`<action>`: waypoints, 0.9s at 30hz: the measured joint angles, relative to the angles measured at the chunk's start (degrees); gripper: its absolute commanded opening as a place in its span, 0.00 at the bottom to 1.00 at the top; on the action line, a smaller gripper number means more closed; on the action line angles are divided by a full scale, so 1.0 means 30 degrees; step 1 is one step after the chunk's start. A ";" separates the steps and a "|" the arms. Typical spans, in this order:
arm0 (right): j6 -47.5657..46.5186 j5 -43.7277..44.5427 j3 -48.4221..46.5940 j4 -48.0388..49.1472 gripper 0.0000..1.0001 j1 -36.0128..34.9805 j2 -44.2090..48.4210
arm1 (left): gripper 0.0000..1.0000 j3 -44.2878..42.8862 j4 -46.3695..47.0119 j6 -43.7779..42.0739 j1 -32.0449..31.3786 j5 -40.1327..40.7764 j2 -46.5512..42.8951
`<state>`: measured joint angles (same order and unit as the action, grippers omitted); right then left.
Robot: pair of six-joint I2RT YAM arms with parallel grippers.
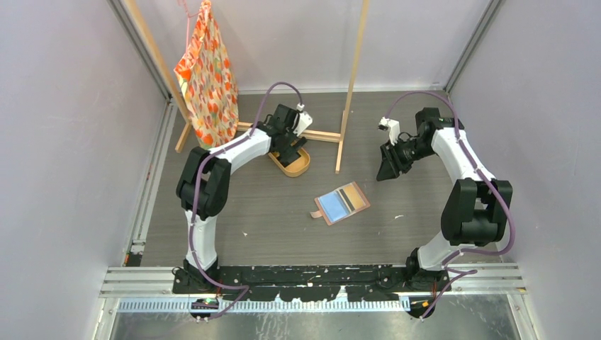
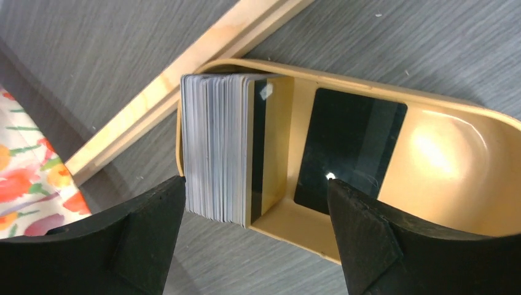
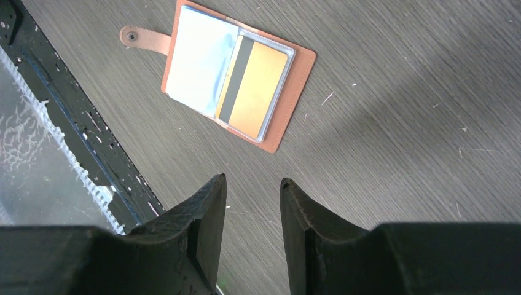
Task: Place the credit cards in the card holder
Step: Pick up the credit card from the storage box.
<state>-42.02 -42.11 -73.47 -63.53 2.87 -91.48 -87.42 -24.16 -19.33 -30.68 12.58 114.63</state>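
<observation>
Our left pincer [image 2: 256,183] stands wide and empty over the oval tan tray [image 2: 442,166]. The credit cards [image 2: 215,147] stand on edge just ahead of its fingers. We should pinch only one outer card, not the stack. Our right pincer [image 3: 253,180] is narrow and empty, and the open card holder [image 3: 236,77] lies beyond its tips. The grey wood-grain table [image 3: 399,135] stands between pale walls.

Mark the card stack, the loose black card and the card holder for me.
card stack [image 2: 218,147]: left wrist view, on the cards' packed edges.
loose black card [image 2: 350,153]: left wrist view, middle of its face.
card holder [image 3: 287,101]: right wrist view, bare leather border beside the pockets.
</observation>
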 measured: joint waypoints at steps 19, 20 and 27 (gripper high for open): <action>-0.0597 -0.0095 0.0000 -0.0539 0.42 -0.0007 -0.0772 | 0.62 -0.0168 0.2805 -0.1224 0.0036 0.1231 0.1086; -0.0612 -0.0095 0.0000 -0.0576 0.42 -0.0007 -0.0801 | 0.62 -0.0168 0.2907 -0.1239 0.0036 0.1319 0.1086; -0.0685 -0.0204 0.0000 -0.0714 0.42 -0.0007 -0.0801 | 0.58 -0.0146 0.3519 -0.1311 0.0036 0.1872 0.1086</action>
<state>-44.07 -42.72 -73.47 -65.67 2.85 -93.89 -87.85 -13.61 -23.27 -30.57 18.20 117.89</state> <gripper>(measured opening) 0.419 0.595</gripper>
